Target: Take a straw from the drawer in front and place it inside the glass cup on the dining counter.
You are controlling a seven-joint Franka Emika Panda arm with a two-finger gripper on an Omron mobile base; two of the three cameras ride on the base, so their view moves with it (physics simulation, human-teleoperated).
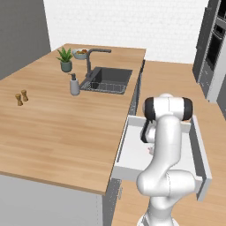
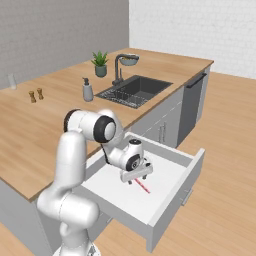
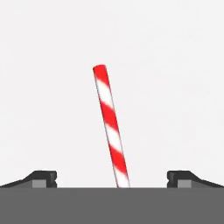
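1. In the left base view I see two wooden shakers (image 1: 21, 97) at about 9 o'clock on the dining counter (image 1: 57, 132), well apart from everything else.
2. Toward 11 o'clock stand a potted plant (image 1: 65, 59) and a grey soap dispenser (image 1: 74, 84), the dispenser just beside the sink (image 1: 108, 79); a bowl (image 1: 80, 54) sits behind the faucet (image 1: 92, 59).
3. The drawer (image 1: 132, 152) is pulled open at 4 o'clock of that view, white inside, and my arm bends down over it and hides most of its floor.
4. In the right base view I find the glass cup (image 2: 12, 81) at the far 9 o'clock edge, on the counter, well apart from the drawer.
5. There the gripper (image 2: 137, 176) hangs low inside the drawer, just above the straw (image 2: 142, 186), which lies flat on the white floor and runs toward 4 o'clock.
6. In the hand view the straw (image 3: 111, 127) runs from 6 o'clock up toward 12, leaning slightly to 11, between my two fingertips (image 3: 41, 178).
7. The jaws stand wide apart, one at 8 o'clock and one at 4 o'clock, and neither touches the straw.
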